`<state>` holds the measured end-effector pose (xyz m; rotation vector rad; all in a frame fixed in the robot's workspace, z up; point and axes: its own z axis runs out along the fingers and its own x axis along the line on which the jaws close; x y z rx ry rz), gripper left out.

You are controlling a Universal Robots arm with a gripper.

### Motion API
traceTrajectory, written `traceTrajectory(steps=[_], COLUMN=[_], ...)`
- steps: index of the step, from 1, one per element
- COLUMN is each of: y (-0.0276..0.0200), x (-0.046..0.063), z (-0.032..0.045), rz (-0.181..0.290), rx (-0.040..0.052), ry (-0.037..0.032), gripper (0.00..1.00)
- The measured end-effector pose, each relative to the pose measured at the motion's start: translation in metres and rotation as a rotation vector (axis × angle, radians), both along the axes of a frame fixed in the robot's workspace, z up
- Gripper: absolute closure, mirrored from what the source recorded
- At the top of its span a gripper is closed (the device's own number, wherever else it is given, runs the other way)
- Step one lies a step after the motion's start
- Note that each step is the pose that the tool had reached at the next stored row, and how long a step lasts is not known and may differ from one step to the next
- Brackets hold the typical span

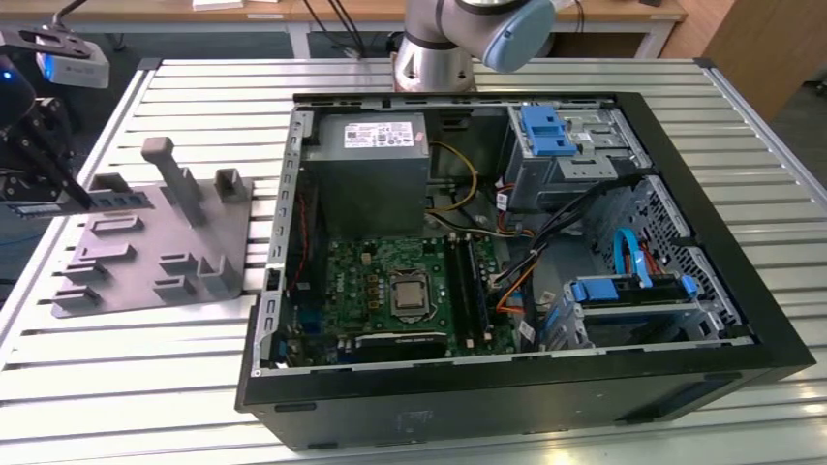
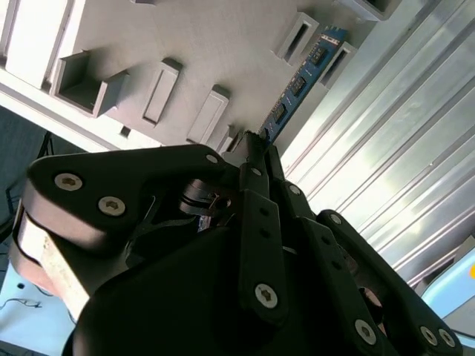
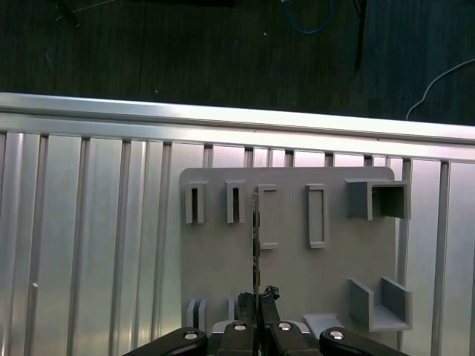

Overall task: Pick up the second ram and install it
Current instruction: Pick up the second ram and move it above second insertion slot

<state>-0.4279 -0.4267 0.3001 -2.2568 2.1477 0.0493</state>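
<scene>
The black jointed claw (image 3: 258, 298) was clenched on the second ram (image 2: 298, 80), a long, thin blue-green circuit-board stick with black chips, pinching it near its middle between its 2 fingertips. The stick stood on edge over the flat grey plastic holder plate (image 3: 312, 274) with its upright pegs and slots. Its long axis ran straight between the claw tips across that plate, the far end hanging by a slot near the plate's edge. It hung clear and didn't sit in a slot. The plate lay on the slatted metal bench (image 3: 96, 245). All this was at the exterior view's left, well apart from the green motherboard (image 1: 375, 281) inside the open black computer case (image 1: 517, 412) toward the exterior view's right.
</scene>
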Motion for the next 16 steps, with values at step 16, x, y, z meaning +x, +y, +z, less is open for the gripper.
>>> traceTrajectory(steps=[16], y=[0.0], x=[0.0], z=[0.0178], rz=[0.0], rx=[0.0051], ry=[-0.0001], gripper=[0.86])
